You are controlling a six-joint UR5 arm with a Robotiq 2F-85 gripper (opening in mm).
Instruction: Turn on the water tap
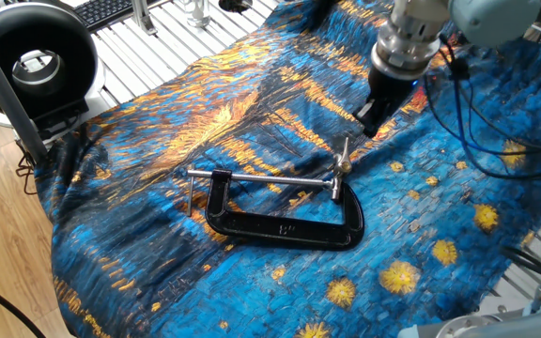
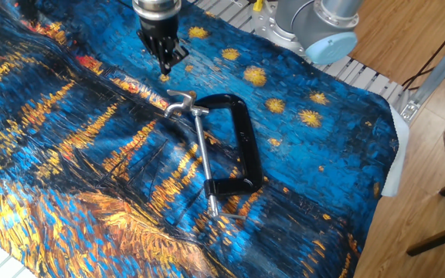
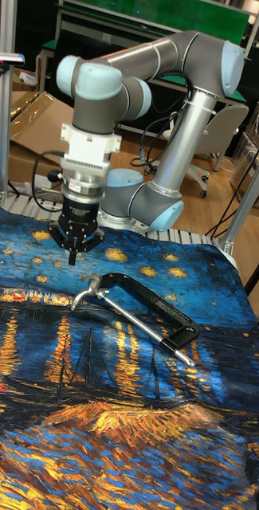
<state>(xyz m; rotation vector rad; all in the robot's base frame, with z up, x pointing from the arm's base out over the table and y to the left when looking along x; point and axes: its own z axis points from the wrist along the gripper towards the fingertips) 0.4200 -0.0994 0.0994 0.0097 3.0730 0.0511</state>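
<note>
Covering most of the surface [image 1: 139, 56] is a glossy blue-and-gold painted cloth [image 1: 458, 216], wrinkling in places. Mid-frame, the black clamp [image 1: 285, 228] is lying flat, its water tap [image 1: 343, 161], a short silver crossbar on a brass hub, pointing up-right. The hand [image 1: 371, 117] is hovering just above it, empty, fingers nearly together. Pushing down off-centre risks skidding the unanchored clamp across the slick fabric.

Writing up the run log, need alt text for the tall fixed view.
A grey robot arm holds its black gripper just above the silver tap handle of a black clamp, not touching it. The clamp lies flat on a blue and orange painted cloth.
</note>
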